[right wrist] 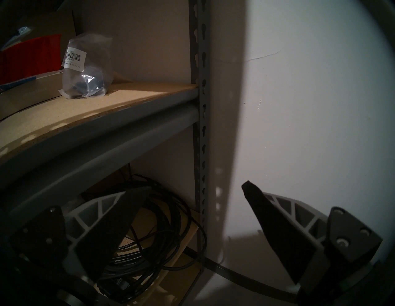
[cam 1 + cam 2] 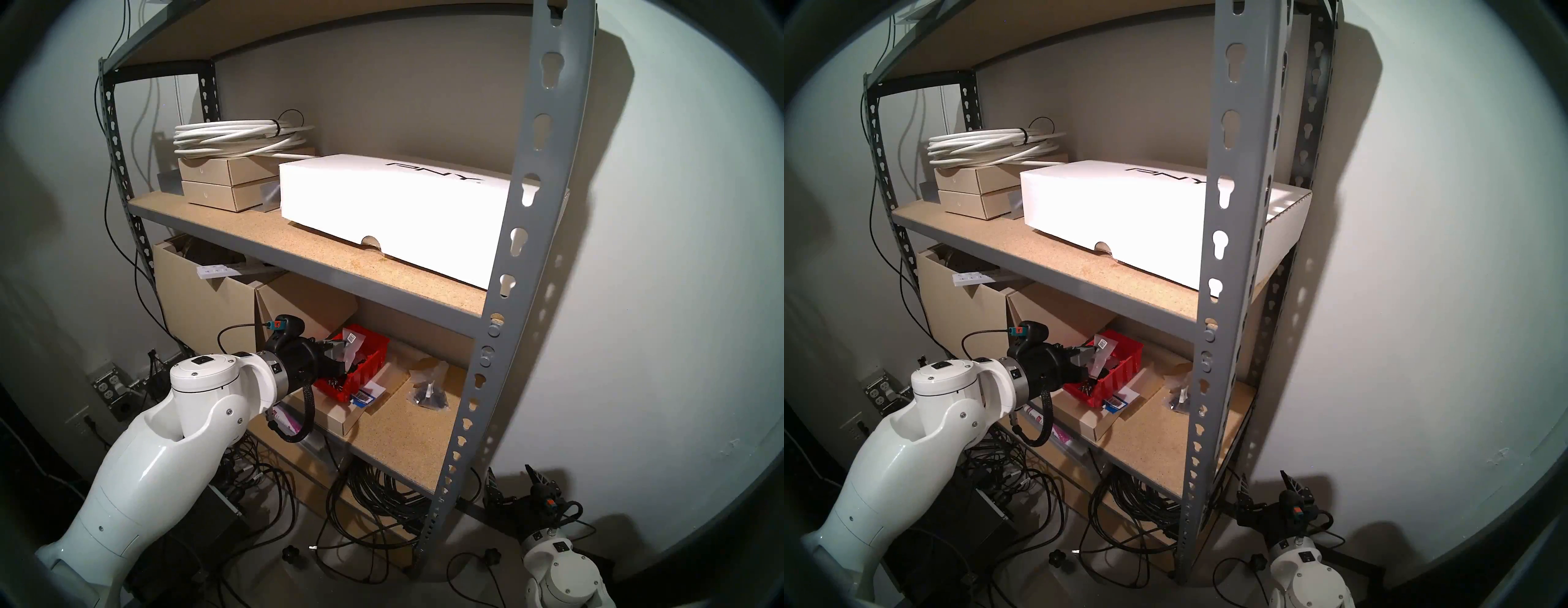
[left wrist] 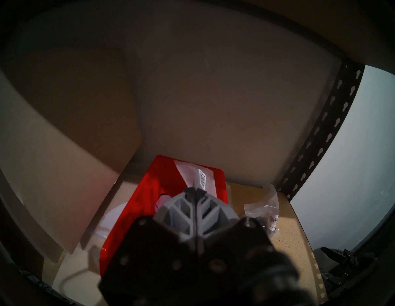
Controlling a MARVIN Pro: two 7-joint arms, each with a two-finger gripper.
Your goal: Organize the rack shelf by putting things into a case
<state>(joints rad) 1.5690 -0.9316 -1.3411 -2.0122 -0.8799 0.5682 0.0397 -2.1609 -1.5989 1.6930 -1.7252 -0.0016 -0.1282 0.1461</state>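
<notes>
Now packet (image 3: pixel 195 178) in L gripper (image 3: pixel 195 190)

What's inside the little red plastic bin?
The little red plastic bin holds small black parts. A flat clear packet with a white label, pinched by the left gripper, pokes out. That gripper hides the rest.

Down on the lower shelf (image 2: pixel 418 441), tan speckled board with a grey metal edge. A flat tan box (image 2: pixel 339 414) lies on it toward the left, and the red bin (image 2: pixel 360 375) sits on top of that box, not on the board. Right of the box, near the front upright (image 2: pixel 479 382), a clear bag (image 2: pixel 428 392) of black parts rests directly on the board, apart from the box.
</notes>
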